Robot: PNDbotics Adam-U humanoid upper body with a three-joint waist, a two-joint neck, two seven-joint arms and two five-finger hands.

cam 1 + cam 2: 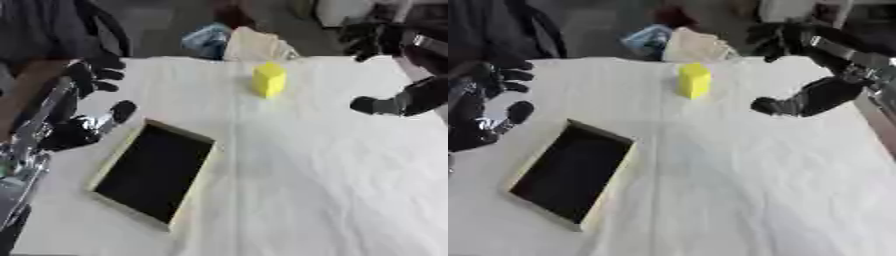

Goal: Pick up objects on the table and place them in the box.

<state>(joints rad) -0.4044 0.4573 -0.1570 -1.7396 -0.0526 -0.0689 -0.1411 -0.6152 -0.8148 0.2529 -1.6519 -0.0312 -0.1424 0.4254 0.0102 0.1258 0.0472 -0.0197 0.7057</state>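
Progress: nothing boxed yet | box (153, 172) empty, near counter's (737, 190) left edge | yellow block (269, 79) upright near far edge | right hand (785, 106) beside it, fingers open, empty | left hand (87, 127) fingers unclear.

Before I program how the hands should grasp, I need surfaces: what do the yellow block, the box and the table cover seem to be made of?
Yellow block: looks like matte foam or plastic; even colour, no shine, soft edges. Hard to settle which.
Box: probably cardboard or thin wood; pale tan rim around a flat black, dull inside.
Table cover: white cloth or paper, matte, with fine creases and a long fold line.
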